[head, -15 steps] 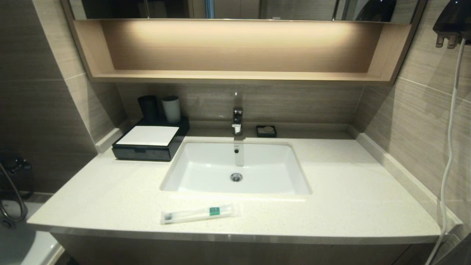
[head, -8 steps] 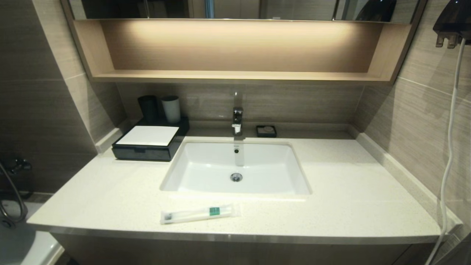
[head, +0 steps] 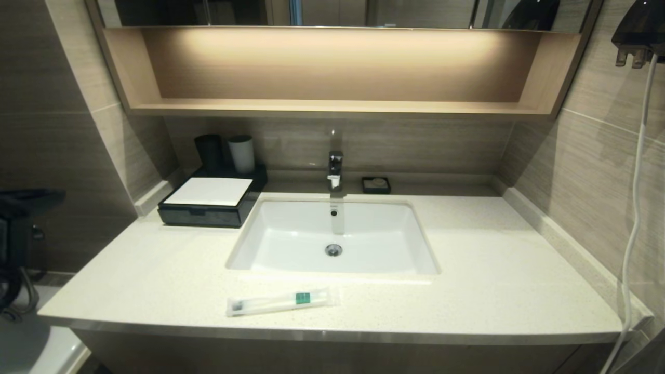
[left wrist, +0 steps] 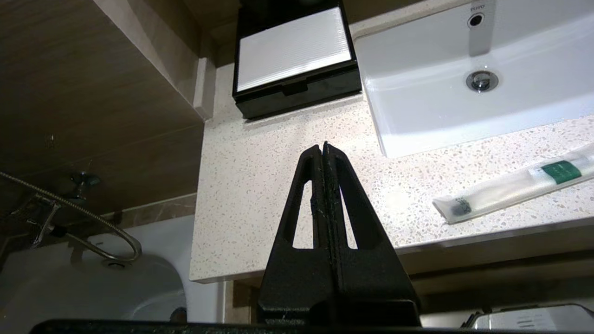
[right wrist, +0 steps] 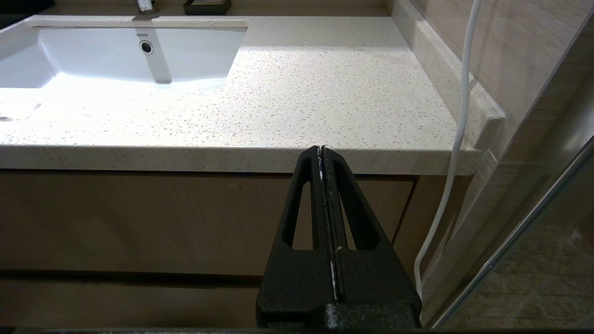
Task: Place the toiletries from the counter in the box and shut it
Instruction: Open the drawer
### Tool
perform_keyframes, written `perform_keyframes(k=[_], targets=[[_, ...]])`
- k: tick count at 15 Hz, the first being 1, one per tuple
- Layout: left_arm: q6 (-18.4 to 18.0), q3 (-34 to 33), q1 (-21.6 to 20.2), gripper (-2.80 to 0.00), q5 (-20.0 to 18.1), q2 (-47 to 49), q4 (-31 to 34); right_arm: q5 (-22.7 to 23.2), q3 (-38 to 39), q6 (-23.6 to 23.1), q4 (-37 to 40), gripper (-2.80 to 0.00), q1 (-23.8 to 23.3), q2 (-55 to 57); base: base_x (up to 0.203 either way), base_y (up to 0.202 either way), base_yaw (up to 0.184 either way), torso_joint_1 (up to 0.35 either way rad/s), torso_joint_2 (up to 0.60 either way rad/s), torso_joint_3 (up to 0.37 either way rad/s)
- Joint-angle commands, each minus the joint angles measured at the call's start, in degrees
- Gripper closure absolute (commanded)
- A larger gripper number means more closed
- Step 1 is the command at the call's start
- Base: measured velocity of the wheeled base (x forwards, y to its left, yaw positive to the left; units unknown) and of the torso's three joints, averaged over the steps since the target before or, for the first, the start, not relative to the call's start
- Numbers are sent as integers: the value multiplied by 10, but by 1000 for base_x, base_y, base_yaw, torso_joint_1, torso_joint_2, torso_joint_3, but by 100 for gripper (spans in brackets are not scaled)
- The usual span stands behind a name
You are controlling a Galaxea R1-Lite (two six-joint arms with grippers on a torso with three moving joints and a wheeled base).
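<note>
Ahead of your left gripper point(left wrist: 323, 146), whose fingers are pressed flat together with nothing between them, lies the open stretch of counter point(left wrist: 260, 171), and straight beyond that sits the box point(left wrist: 294, 60) with its drawer front shut. The toothbrush packet point(left wrist: 515, 188) lies off to one side of the claw, near the counter's front edge and just in front of the basin point(left wrist: 464, 106), well apart from the box.

You probably need the drawer open before anything can go in, so decide which comes first. Either way, spread the fingers well before you come down; pressed together like this they cannot take hold of anything. The packet is thin, flat and likely slippery, so set the fingers across its narrow width near the middle, not along its length, and press down to the stone before you squeeze.

Your right gripper point(right wrist: 321, 150) is held higher than the counter's front edge, also pressed shut and empty; leave it parked.
</note>
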State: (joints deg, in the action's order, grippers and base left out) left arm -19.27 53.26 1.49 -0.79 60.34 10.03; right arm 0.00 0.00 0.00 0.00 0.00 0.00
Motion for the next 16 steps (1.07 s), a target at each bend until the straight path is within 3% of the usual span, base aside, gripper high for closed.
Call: perform_keyframes(k=[1, 10, 16], targets=[[-5, 22, 0, 0, 0, 77, 0, 0, 0, 0, 0, 0, 0, 0, 0, 0, 0, 0, 0, 0], [-36, 128, -3, 0, 5, 284, -28, 0, 0, 0, 0, 0, 0, 0, 0, 0, 0, 0, 0, 0], [-31, 169, -7, 0, 0, 375, -31, 0, 0, 0, 0, 0, 0, 0, 0, 0, 0, 0, 0, 0]])
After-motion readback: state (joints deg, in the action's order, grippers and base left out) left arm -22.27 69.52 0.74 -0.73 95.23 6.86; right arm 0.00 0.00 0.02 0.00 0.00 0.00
